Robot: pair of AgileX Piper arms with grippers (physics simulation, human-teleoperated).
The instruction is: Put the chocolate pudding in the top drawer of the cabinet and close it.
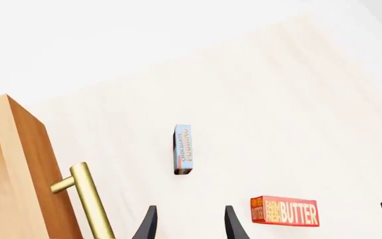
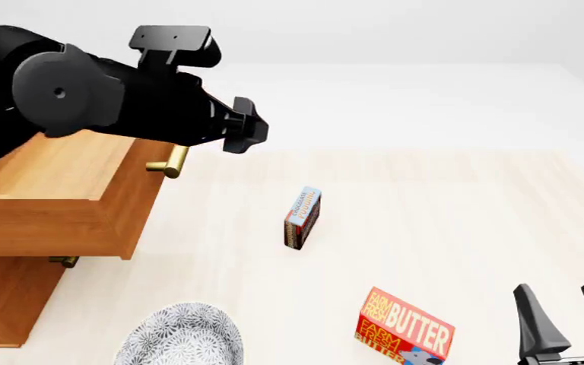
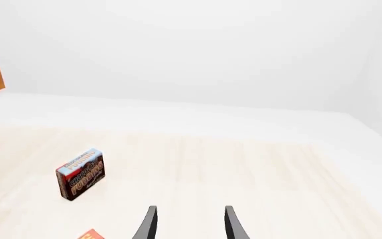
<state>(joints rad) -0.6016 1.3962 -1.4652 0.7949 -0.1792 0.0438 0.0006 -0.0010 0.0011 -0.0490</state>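
Note:
The chocolate pudding (image 2: 303, 217) stands on its long edge on the table, right of the cabinet (image 2: 3, 304); it also shows in both wrist views (image 1: 183, 149) (image 3: 80, 174). The top drawer (image 2: 64, 220) is pulled out past the lower one, its brass handle (image 2: 170, 163) facing the pudding. My left gripper (image 1: 189, 226) is open and empty just beside that handle (image 1: 88, 201), the pudding farther off; its arm (image 2: 119, 99) hides part of the drawer's inside. My right gripper (image 2: 561, 319) hangs open and empty at the near right (image 3: 189, 224).
A red-and-yellow butter box (image 2: 404, 331) lies near the front, between the pudding and my right gripper. A grey patterned bowl (image 2: 180, 338) sits at the front edge beside the cabinet. The lower drawer's handle (image 2: 64, 261) peeks out under the open drawer.

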